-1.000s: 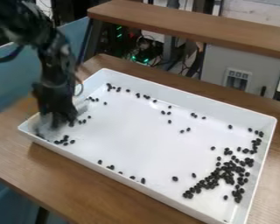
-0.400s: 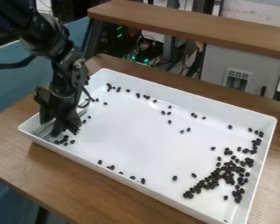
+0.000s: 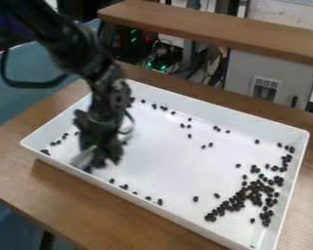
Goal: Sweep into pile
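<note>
Wooden counter [image 3: 61, 190], bearing one white tray [image 3: 162, 156]; one black pincer [image 3: 100, 158] over the tray's left part, grip impossible to tell, the densest dark beans [image 3: 254, 194] well to the pincer's right.

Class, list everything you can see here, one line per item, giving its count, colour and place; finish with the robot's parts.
Tray: one, white, on the table.
Small beads: dozens, black, scattered in the tray, densest toward its right end.
Pale tool: one, whitish, beside the claw's tip.
Table: one, brown, under the tray.
Shelf: one, brown, behind the table.
Box: one, grey, below the shelf.
Lights: several, green, below the shelf.
Arm: one, black, from upper left.
Claw: one, black, at the tray's left part.
</note>
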### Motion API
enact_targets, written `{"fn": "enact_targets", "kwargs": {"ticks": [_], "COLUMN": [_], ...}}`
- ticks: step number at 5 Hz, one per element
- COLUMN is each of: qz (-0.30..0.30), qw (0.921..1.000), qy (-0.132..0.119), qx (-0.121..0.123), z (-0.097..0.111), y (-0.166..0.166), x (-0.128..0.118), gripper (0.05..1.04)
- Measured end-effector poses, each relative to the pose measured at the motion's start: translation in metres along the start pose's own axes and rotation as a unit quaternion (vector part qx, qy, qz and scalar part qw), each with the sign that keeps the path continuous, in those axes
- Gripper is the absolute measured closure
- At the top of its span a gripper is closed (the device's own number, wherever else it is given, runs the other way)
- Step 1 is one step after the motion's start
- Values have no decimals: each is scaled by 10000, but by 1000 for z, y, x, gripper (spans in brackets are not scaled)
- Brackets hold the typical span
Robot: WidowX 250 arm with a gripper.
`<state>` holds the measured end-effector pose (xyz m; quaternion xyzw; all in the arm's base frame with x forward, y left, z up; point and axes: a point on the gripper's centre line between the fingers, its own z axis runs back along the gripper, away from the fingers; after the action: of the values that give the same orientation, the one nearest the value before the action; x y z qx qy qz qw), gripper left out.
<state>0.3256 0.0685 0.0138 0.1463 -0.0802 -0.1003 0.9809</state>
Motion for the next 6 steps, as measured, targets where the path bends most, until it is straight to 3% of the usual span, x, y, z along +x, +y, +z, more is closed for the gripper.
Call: {"fn": "enact_targets", "kwargs": {"ticks": [1,2,3,4,6], "qz": [-104,-446,-483,-403,190], "qw": [9987,9958,9923,9919,9981], "qy": [-89,-155,-428,-478,-288], "qx": [-494,-781,-1054,-1104,-506], "z": [15,37,56,64,49], "y": [-45,-91,-106,-99,-21], "x": [12,34,56,67,58], "gripper": [704,704,704,704,704]}}
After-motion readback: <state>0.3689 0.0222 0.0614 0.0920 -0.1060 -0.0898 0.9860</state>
